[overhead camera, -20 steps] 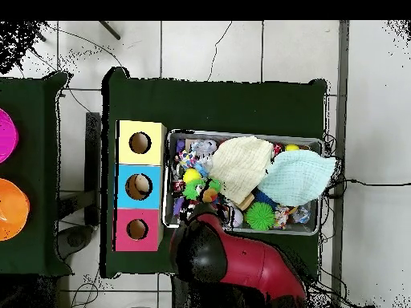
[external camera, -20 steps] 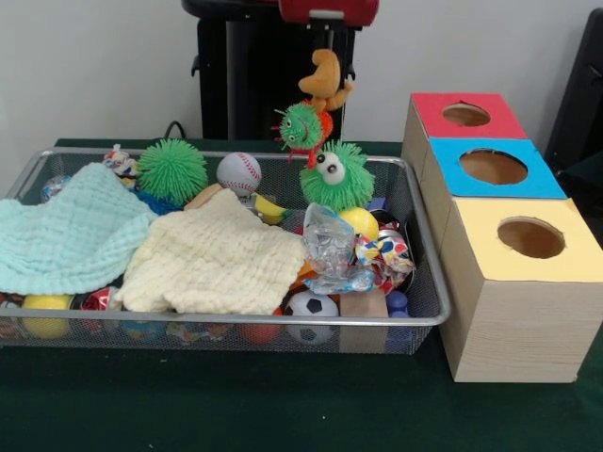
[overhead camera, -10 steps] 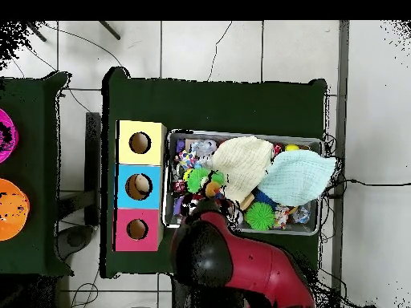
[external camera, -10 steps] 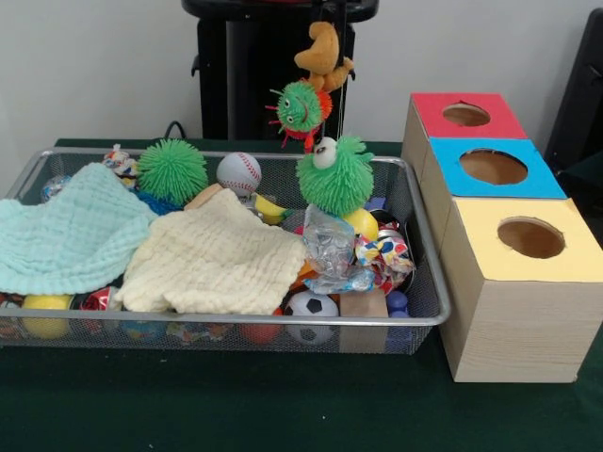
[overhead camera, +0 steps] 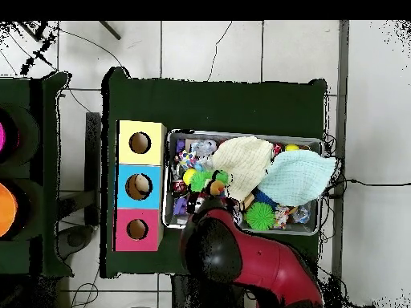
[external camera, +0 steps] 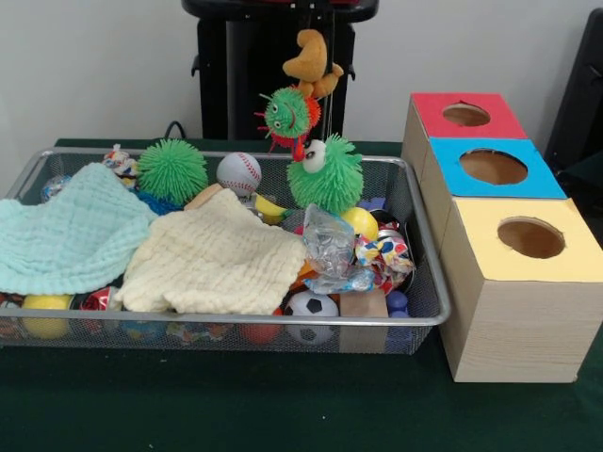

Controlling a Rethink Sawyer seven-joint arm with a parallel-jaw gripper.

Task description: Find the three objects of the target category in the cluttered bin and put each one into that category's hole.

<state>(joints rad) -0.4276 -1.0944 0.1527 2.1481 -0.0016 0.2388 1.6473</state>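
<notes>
Three linked toys hang in the air over the wire bin (external camera: 226, 320): an orange plush (external camera: 313, 56) on top, a small green spiky face ball (external camera: 287, 113) below it, and a fuzzy green one-eyed monster (external camera: 327, 176) at the bottom, level with the bin's far rim. My gripper (external camera: 322, 24) is barely visible at the top edge against the dark pedestal, shut on the orange plush. In the overhead view the red arm (overhead camera: 221, 253) covers the gripper, and the green toys (overhead camera: 202, 180) show just beyond it. The red (external camera: 466, 115), blue (external camera: 493, 167) and yellow (external camera: 530, 237) hole boxes stand beside the bin.
The bin holds a mint cloth (external camera: 66, 231), a cream cloth (external camera: 217, 254), a green spiky ball (external camera: 172, 169), a baseball (external camera: 239, 171), a yellow ball (external camera: 361, 221), a crinkled plastic bag (external camera: 330, 245) and a soccer ball (external camera: 311, 306). A tan object lies in the blue box's hole (overhead camera: 142, 185).
The toy chain has risen and drifted slightly left in the front view. The fuzzy monster has lifted off the bin's contents. The gripper has climbed almost out of the front view.
</notes>
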